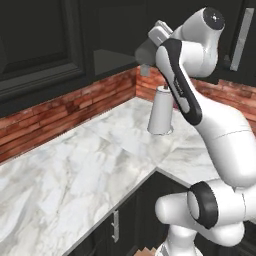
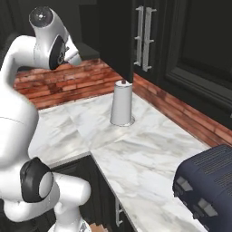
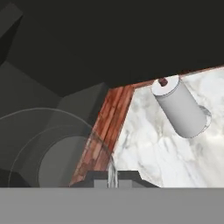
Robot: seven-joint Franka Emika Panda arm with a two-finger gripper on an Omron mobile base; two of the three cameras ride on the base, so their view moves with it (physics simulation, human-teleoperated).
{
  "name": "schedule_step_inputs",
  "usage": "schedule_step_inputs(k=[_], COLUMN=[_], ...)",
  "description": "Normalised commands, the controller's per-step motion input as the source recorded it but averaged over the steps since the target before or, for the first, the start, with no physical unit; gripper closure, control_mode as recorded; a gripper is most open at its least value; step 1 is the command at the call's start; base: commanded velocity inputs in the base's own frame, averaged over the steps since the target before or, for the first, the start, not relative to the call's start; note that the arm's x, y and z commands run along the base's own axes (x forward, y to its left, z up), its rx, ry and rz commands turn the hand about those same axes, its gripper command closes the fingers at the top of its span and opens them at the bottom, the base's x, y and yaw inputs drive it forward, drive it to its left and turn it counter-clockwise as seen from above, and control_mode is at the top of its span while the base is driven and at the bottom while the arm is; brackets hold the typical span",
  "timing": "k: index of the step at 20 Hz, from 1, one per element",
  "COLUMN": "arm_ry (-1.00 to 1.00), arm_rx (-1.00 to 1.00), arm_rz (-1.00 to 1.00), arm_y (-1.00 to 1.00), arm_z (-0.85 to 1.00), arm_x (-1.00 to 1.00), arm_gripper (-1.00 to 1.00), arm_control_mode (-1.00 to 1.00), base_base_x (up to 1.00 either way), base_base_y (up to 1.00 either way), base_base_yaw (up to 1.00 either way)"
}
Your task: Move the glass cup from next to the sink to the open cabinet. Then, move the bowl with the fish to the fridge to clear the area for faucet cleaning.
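**Cup held up at the open cabinet**

Hand view: gripper (image 3: 112, 178) jaws pinched tight on the rim of the glass cup (image 3: 57, 148), cup translucent at left, against the open cabinet (image 3: 83, 103) interior. Right base view adds a dark toaster (image 2: 209, 190) near right. Paper towel roll (image 1: 161, 111) stands at the far marble counter (image 1: 75, 170) corner. No readable writing.

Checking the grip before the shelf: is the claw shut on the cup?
Shut on the glass cup: the claw pinches its rim.
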Motion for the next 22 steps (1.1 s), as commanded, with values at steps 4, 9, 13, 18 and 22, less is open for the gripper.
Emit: schedule_step_inputs(k=[4, 9, 13, 18, 22], arm_ry=[0.0, 0.01, 0.0, 0.0, 0.0], arm_rx=[0.0, 0.0, 0.0, 0.0, 0.0], arm_rz=[0.0, 0.0, 0.0, 0.0, 0.0], arm_y=[0.22, 0.29, 0.29, 0.1, 0.01], arm_z=[0.07, -0.26, -0.16, -0.01, 0.0], arm_x=[0.78, 0.55, 0.58, 0.55, 0.53], arm_gripper=[1.0, 1.0, 1.0, 1.0, 1.0], arm_control_mode=[-1.0, -1.0, -1.0, -1.0, -1.0], base_base_x=[0.0, 0.0, 0.0, 0.0, 0.0], base_base_y=[0.0, 0.0, 0.0, 0.0, 0.0], base_base_yaw=[0.0, 0.0, 0.0, 0.0, 0.0])
